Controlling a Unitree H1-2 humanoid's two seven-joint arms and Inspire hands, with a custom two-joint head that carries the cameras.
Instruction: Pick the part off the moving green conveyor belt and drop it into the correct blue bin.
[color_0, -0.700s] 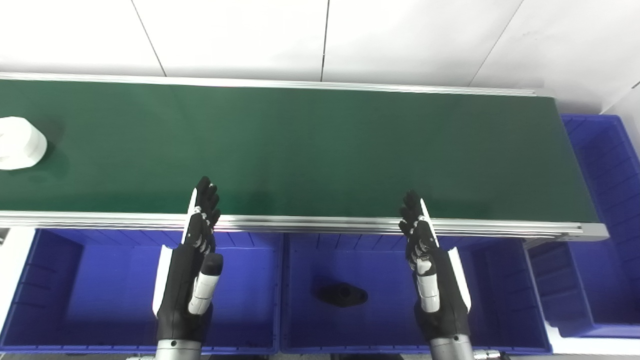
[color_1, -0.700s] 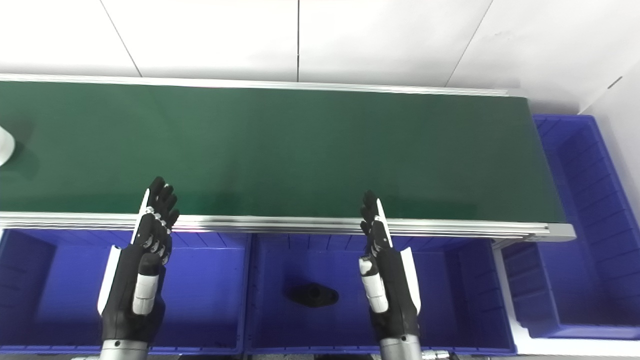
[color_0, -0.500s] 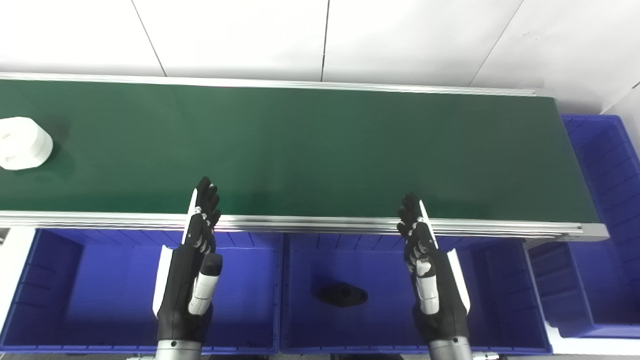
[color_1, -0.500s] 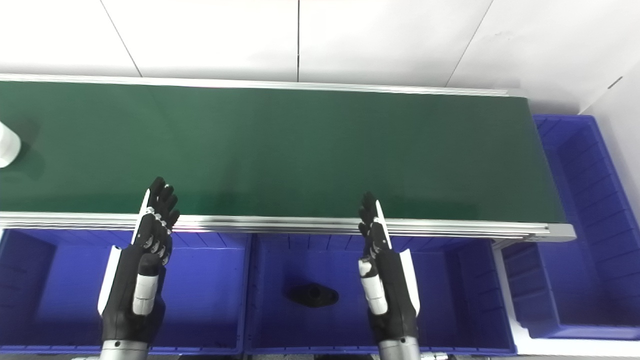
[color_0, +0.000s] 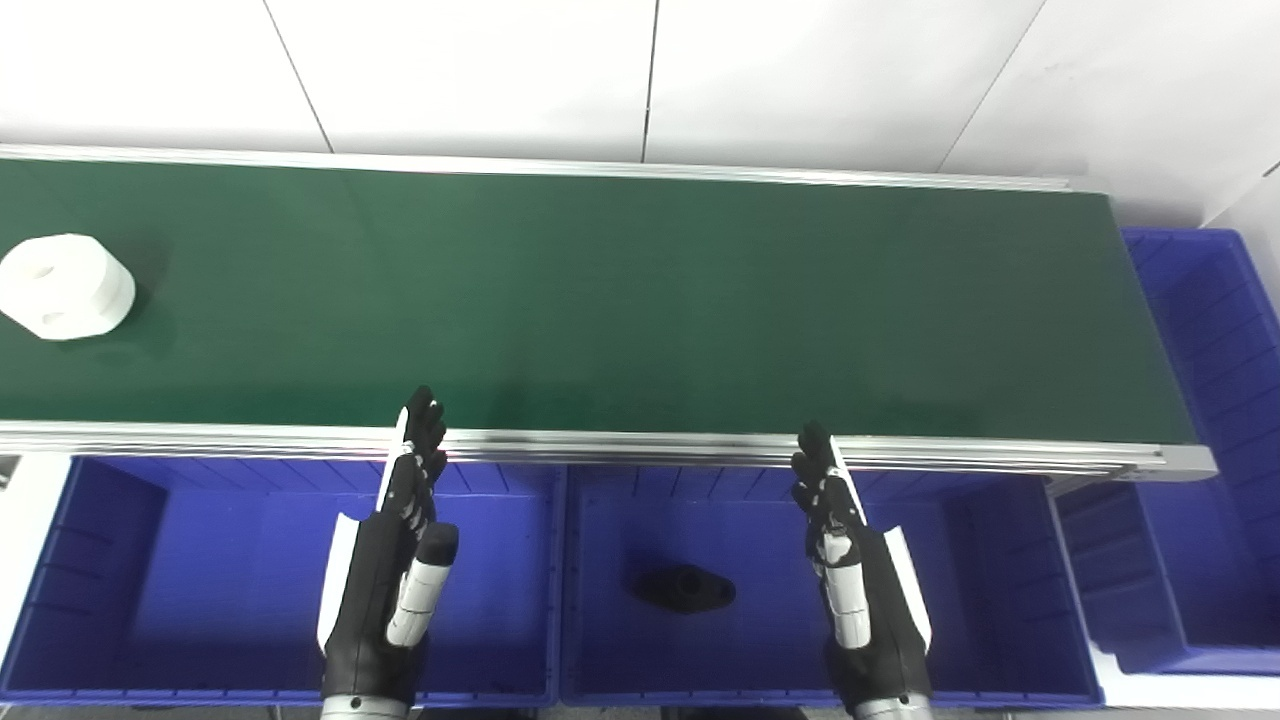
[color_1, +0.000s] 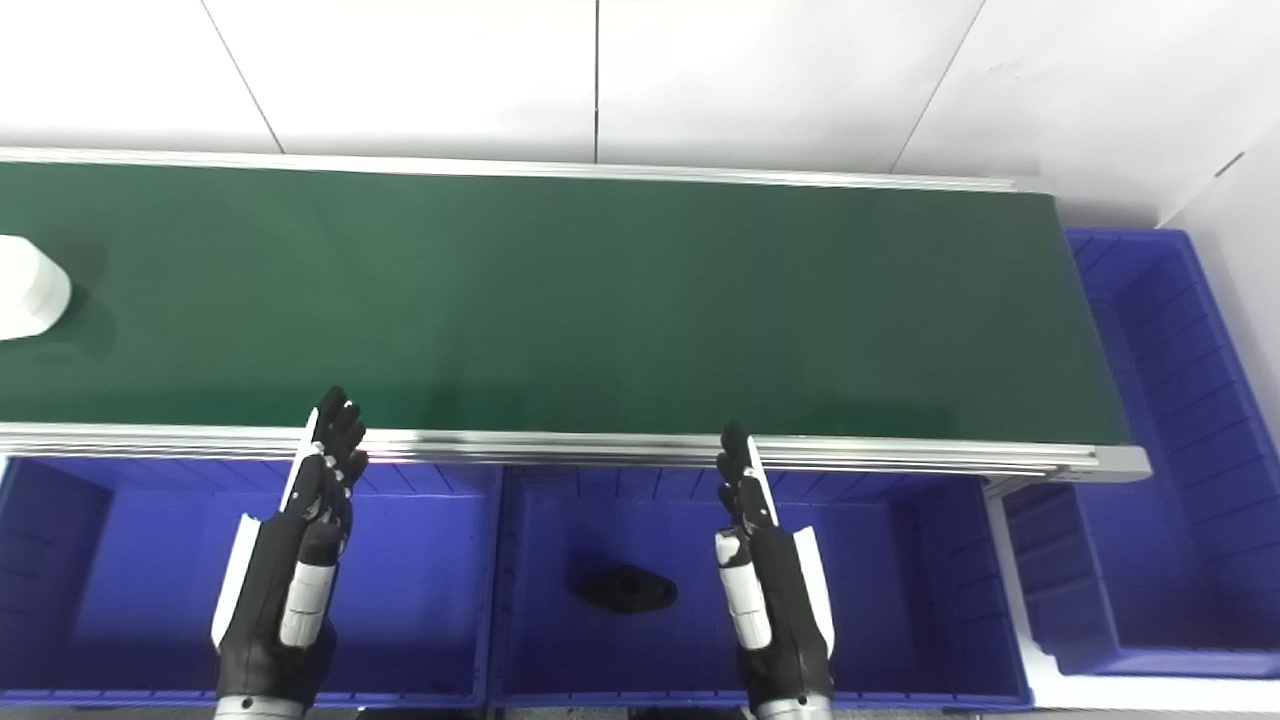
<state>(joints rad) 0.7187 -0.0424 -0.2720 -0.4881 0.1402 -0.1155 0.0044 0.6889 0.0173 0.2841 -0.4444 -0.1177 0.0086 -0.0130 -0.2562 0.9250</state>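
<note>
White part (color_0: 66, 286) far left on the belt (color_0: 640, 300), well apart from both hands. Left hand (color_0: 390, 575) and right hand (color_0: 860, 590) flat-open, fingers (color_0: 424, 430) straight, holding nothing, over the near bins (color_0: 250, 580). Best to wait, then meet the part with the left hand, timed to the belt's travel.

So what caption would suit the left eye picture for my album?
Two open black robot hands, left hand and right hand, wait above blue plastic bins as a white round part lies on the green conveyor belt.
</note>
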